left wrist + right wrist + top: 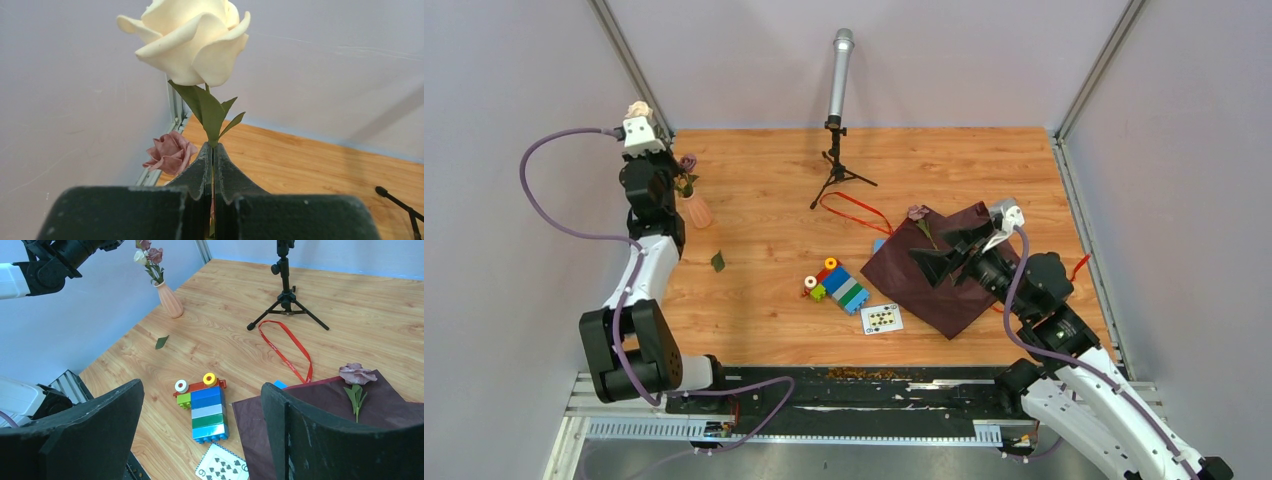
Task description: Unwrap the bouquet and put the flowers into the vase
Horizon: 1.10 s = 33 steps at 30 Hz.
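Left wrist view: left gripper (213,147) pinched tight on the thin green stem of a cream-white rose (192,40), bloom upright just above the fingertips, a dusty purple rose (170,155) just beside it and lower. From the top external view, that grip high over the salmon-pink vase (696,210) near the far left corner of the table, purple bloom standing in its neck; cannot tell whether the cream stem's lower end reaches the rim. Right gripper (942,250) spread wide, holding nothing, poised over the dark maroon paper wrap (924,295), opened out as a sheet toward the right edge of the table. Second purple rose (356,374) lying on the wrap's far corner. Red ribbon (287,347) loose on the wood between wrap and microphone tripod (286,300). Toy blocks (207,410) and playing card (222,467) toward the middle of the near edge; loose leaf (161,342) near the vase.
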Each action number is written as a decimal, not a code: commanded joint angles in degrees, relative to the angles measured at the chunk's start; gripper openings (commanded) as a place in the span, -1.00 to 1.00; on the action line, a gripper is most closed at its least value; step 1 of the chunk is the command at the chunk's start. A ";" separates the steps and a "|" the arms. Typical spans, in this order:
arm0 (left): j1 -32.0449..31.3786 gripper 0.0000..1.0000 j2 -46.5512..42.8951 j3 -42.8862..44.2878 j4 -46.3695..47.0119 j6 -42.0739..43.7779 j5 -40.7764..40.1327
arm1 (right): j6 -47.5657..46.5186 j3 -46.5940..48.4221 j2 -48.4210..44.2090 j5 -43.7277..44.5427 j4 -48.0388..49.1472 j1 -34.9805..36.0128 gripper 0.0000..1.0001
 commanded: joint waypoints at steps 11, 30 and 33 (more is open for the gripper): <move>0.32 -1.00 2.44 -4.51 8.62 -0.97 1.17 | 0.78 0.09 -1.57 0.00 2.56 0.19 0.74; 0.31 -1.00 5.13 -11.73 15.66 -3.60 -0.49 | 0.96 -0.35 -1.86 -0.28 2.05 0.19 0.74; 0.33 -1.00 5.73 -12.40 16.11 -3.73 -0.47 | 0.96 -0.35 -1.88 -0.32 1.95 0.23 0.74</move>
